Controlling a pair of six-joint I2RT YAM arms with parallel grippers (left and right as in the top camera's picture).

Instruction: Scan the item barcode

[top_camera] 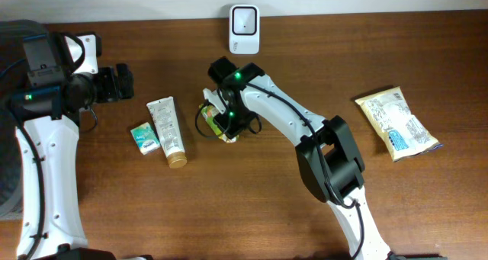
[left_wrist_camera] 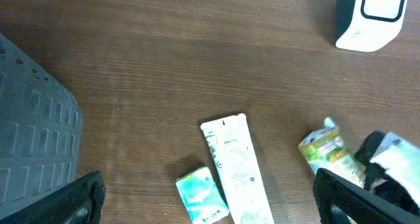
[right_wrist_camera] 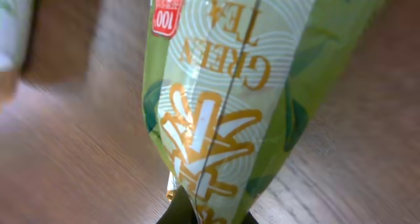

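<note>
A green tea packet [right_wrist_camera: 223, 86] fills the right wrist view, its lower end pinched between the dark fingertips of my right gripper [right_wrist_camera: 207, 214]. From overhead, the packet [top_camera: 213, 121] sits at mid-table with my right gripper [top_camera: 229, 124] shut on it. The white barcode scanner [top_camera: 244, 29] stands at the table's back edge, beyond the packet. My left gripper [top_camera: 122, 83] hangs open at the left, holding nothing. In the left wrist view its fingers [left_wrist_camera: 79, 198] spread wide above the table, with the scanner [left_wrist_camera: 371, 17] at top right and the packet [left_wrist_camera: 325, 152] at right.
A white tube [top_camera: 166, 130] and a small teal pack [top_camera: 145, 138] lie left of the packet. A pale snack bag [top_camera: 396, 123] lies at the far right. A grey basket [left_wrist_camera: 33, 138] stands at the left edge.
</note>
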